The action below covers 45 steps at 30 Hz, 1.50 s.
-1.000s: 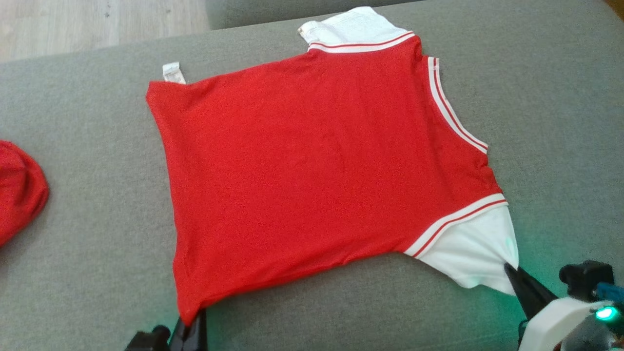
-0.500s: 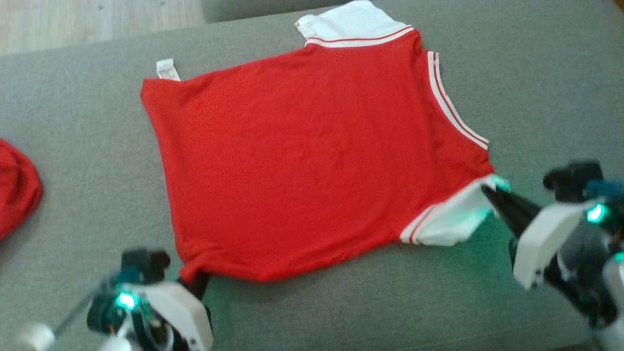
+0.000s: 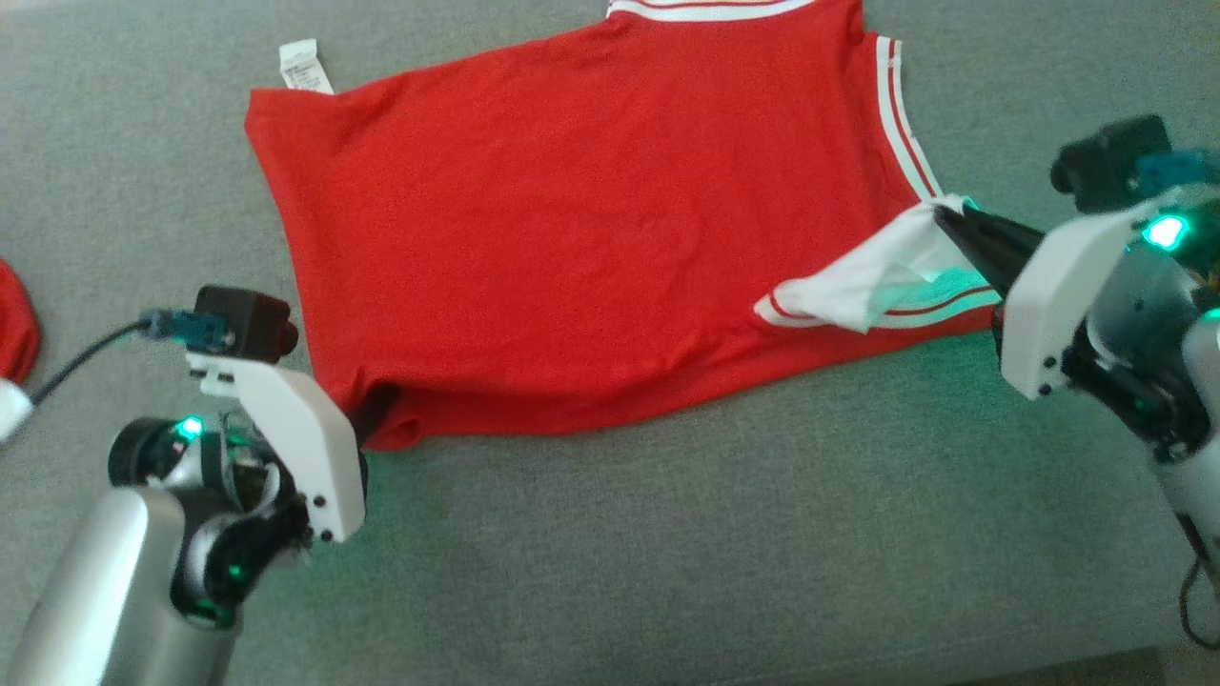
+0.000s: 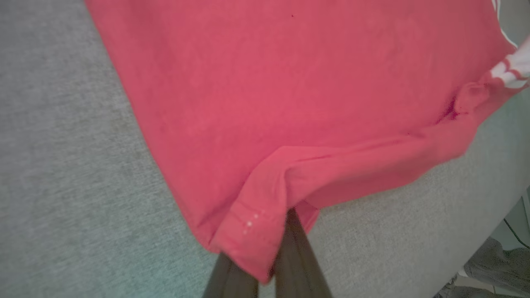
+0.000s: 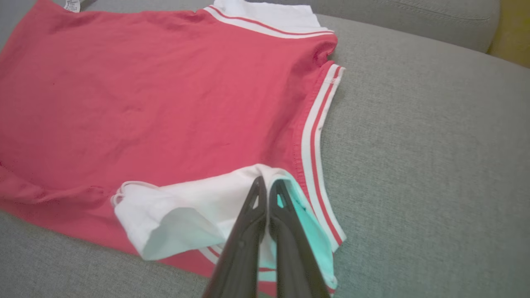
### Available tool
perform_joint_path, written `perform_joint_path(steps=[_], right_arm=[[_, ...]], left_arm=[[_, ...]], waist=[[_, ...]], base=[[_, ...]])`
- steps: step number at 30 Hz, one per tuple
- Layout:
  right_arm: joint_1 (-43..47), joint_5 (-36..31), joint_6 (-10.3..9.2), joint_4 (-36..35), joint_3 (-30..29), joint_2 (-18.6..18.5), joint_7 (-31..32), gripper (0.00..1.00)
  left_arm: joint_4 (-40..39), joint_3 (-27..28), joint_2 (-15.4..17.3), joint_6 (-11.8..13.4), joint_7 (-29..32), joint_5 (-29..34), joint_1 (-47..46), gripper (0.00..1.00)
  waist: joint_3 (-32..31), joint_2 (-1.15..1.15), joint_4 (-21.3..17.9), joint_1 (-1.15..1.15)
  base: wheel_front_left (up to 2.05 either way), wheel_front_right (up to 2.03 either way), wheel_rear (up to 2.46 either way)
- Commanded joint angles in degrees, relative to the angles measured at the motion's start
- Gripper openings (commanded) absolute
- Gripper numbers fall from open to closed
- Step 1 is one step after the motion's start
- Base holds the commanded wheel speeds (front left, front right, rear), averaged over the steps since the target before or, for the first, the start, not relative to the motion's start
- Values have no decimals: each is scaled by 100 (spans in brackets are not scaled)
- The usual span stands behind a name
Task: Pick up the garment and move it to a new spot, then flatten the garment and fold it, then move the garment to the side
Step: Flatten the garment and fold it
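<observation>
Lying spread across the grey cushion point(image 3: 667, 534), the garment point(image 3: 591, 238) has its hem at the left and its striped collar trim point(image 3: 905, 133) at the right. It takes up the far and middle part of the seat. The broad red body is nearly flat, with only faint ripples, and no lettering shows on the face turned up. A small white label point(image 3: 303, 69) sticks out at the far left corner.

Its near edge is the disturbed part. The near white sleeve point(image 3: 858, 281) is doubled back over the red cloth, and the near left hem corner is bunched and lifted and folded over the body.

We judge that both holds serve the fold. The right gripper point(image 3: 944, 214) has its fingers pressed together on the tip of that sleeve, holding it a little above the body. The left gripper point(image 3: 374, 412) is clamped on the lifted hem corner (its wrist view shows the hem pinched between the two dark fingers). Holding the two ends of one long edge lets us carry that whole edge over at once, so the cloth goes as a straight line and does not sag in the middle.

The flattening looks largely done and the first fold is just starting; moving the garment aside is not yet done.

Further out, a plain red cloth lump point(image 3: 14, 319) sits at the far left edge of the head view, well apart from the garment.
</observation>
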Motion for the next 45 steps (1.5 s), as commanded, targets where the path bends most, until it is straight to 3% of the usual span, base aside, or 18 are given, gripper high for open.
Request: perform_joint_path(steps=[1,7,8,9,10,11,13,14,15,19,22,29,36,45], right_arm=[[-277,82,-4,-40,182,-172,42,0],[-779,169,-4,429,538,-167,-96,0],[-838,179,-4,500,583,-152,-134,0],[-891,192,-4,564,621,-128,-183,0],[-941,195,-4,631,639,-100,-256,0],[-981,192,-4,699,667,-76,-317,0],[-1015,195,-4,754,688,-50,-390,6],[-1041,203,-4,794,704,-27,-484,71],[-1051,217,-4,862,687,-7,-556,100],[-1006,282,-4,989,623,-39,-793,100],[-767,302,-4,867,453,-164,-1046,100],[181,-89,-4,366,-43,-439,-1168,100],[824,-541,-4,174,-509,-125,-1121,100],[853,-879,-4,373,-742,175,-933,100]], left_arm=[[-174,222,252,-5,276,-86,-355,0],[-127,46,484,-27,992,-137,-800,0],[-109,37,491,-24,1043,-144,-869,5],[-92,29,490,-16,1077,-149,-927,21],[-79,26,484,-3,1093,-149,-970,44],[-71,28,476,9,1095,-153,-991,100],[-68,34,468,27,1099,-163,-992,100],[-80,40,472,38,1109,-175,-975,100],[-104,52,488,42,1119,-192,-941,100],[-284,248,597,76,1065,-304,-746,100],[-587,558,657,95,601,-279,-446,100],[-1169,507,155,204,-514,25,473,100],[-866,144,-291,332,-1491,662,782,100],[-247,-83,-457,271,-1917,890,581,100]], waist=[[80,0,-2,-2],[179,0,27,-2],[188,0,28,-2],[194,0,25,-2],[196,0,20,-2],[195,0,13,-2],[194,0,5,-2],[189,0,-2,-2],[180,0,-8,-2],[110,0,-5,-2],[40,0,-6,-2],[149,0,57,-2],[304,0,114,-2],[349,0,216,-2]], base=[[0,0,0],[0,0,0],[0,0,0],[0,0,0],[0,0,0],[0,0,0],[0,0,0],[0,0,0],[0,0,0],[0,0,0],[0,0,0],[0,0,0],[0,0,0],[0,0,0]])
